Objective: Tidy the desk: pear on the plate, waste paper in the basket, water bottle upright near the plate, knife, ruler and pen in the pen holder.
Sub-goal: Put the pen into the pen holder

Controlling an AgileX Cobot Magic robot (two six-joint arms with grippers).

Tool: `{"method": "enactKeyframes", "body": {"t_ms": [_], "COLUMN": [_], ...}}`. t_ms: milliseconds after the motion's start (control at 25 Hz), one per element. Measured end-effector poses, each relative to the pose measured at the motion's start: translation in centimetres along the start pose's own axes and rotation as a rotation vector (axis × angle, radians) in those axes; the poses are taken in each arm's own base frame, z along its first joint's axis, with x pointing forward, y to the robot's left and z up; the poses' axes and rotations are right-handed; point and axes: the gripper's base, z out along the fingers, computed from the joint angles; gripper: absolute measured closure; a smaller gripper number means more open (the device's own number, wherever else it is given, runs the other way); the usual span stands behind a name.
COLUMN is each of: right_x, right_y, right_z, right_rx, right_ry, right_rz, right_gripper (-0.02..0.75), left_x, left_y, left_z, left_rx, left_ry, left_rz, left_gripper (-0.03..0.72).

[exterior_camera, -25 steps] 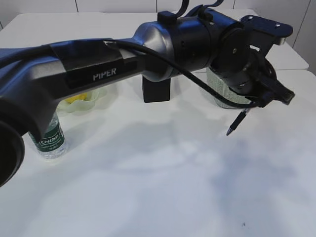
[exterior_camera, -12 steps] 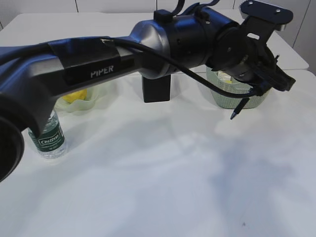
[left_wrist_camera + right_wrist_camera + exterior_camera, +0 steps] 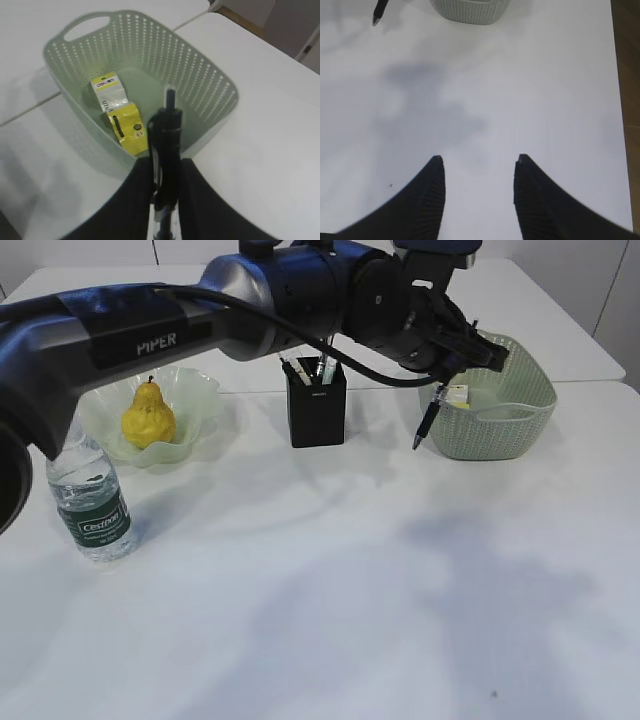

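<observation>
My left gripper (image 3: pixel 455 365) is shut on a black pen (image 3: pixel 431 416) and holds it tip down in the air beside the green basket (image 3: pixel 530 405). In the left wrist view the pen (image 3: pixel 167 145) sits between the jaws above the basket's near rim (image 3: pixel 95 135), with yellow and white waste paper (image 3: pixel 120 120) inside. The black pen holder (image 3: pixel 318 412) stands left of the pen with items in it. The yellow pear (image 3: pixel 148 415) sits on the pale green plate (image 3: pixel 200 400). The water bottle (image 3: pixel 92 505) stands upright in front of the plate. My right gripper (image 3: pixel 477 162) is open and empty over bare table.
The table's right edge (image 3: pixel 615 100) runs close beside my right gripper. The right wrist view shows the pen tip (image 3: pixel 377 15) and the basket's base (image 3: pixel 470 7) at its top edge.
My left arm has swung back and to the left with the pen, uncovering the pear, plate and pen holder. The pen now hangs between holder and basket.
</observation>
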Motion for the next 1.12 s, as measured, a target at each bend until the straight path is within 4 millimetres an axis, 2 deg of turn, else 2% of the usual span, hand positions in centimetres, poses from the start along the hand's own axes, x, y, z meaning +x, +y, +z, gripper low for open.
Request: {"method": "enactKeyframes", "body": {"t_ms": [200, 400, 560, 1120], "right_x": [-0.1, -0.3, -0.3, -0.4], "right_y": [0.0, 0.0, 0.0, 0.0], "right_z": [0.0, 0.0, 0.0, 0.0], "right_rx": [-0.001, -0.003, -0.002, 0.004], "right_ry": [-0.015, -0.031, -0.039, -0.042], "right_rz": [-0.001, -0.001, -0.002, -0.005], "right_gripper": [0.37, 0.37, 0.37, 0.37], "left_x": [-0.7, -2.1, -2.8, -3.6], "left_y": [2.4, 4.5, 5.6, 10.3], "left_z": [-0.6, -2.1, -3.2, -4.4], "left_rx": [-0.037, -0.073, -0.093, -0.165], "left_ry": [-0.001, -0.008, -0.003, -0.021], "left_rz": [-0.025, -0.048, -0.061, -0.113], "left_gripper": [0.6, 0.6, 0.6, 0.6]}}
